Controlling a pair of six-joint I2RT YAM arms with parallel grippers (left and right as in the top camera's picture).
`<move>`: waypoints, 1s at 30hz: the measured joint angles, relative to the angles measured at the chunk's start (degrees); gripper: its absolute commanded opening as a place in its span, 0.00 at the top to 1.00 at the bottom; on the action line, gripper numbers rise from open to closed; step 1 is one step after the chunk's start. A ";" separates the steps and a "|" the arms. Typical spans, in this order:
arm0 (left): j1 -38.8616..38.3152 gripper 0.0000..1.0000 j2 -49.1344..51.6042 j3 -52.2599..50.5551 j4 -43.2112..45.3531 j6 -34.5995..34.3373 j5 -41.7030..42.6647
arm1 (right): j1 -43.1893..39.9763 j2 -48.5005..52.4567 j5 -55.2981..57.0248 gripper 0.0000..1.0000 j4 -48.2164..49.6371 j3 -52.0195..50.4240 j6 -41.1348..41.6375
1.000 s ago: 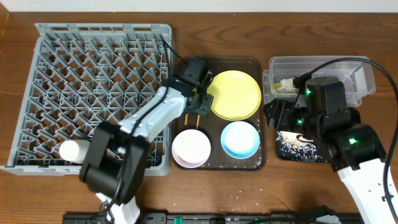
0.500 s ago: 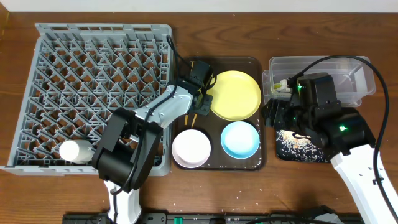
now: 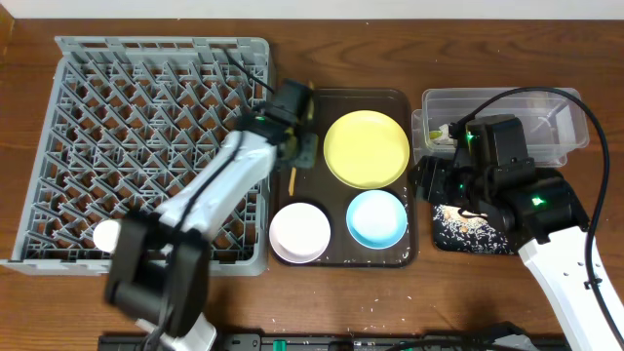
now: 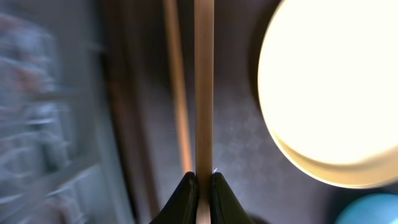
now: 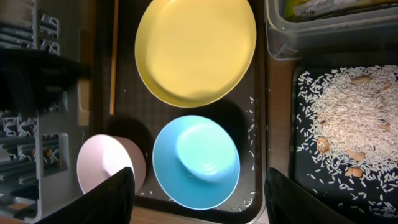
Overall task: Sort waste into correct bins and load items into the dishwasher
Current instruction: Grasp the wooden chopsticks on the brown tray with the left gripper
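Observation:
My left gripper is shut on one thin wooden chopstick, which runs straight out from between the fingertips. The second chopstick lies beside it on the dark brown tray. In the overhead view this gripper is at the tray's left edge, next to the grey dish rack. The yellow plate, white bowl and light-blue bowl sit on the brown tray. My right gripper hangs open and empty by the brown tray's right edge.
A white cup lies in the rack's near left corner. The clear tub at the back right holds the wrapper. The black tray in front of it holds rice scraps. Loose grains dot the brown tray's right side.
My left gripper has shut on a chopstick and moved back and left toward the rack, its arm swinging over the rack. The right arm shifted slightly and stays open.

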 measured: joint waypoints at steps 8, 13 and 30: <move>5.68 0.92 -10.12 0.96 -12.15 0.02 -5.68 | 0.00 0.00 -0.02 0.34 0.00 0.00 0.00; 8.13 0.83 -6.93 -1.46 -11.93 0.20 -8.17 | 0.00 0.00 0.00 0.34 0.02 0.00 0.00; -5.53 0.59 -2.86 0.31 0.42 0.24 -4.33 | 0.00 0.02 -0.02 0.28 0.11 0.00 0.00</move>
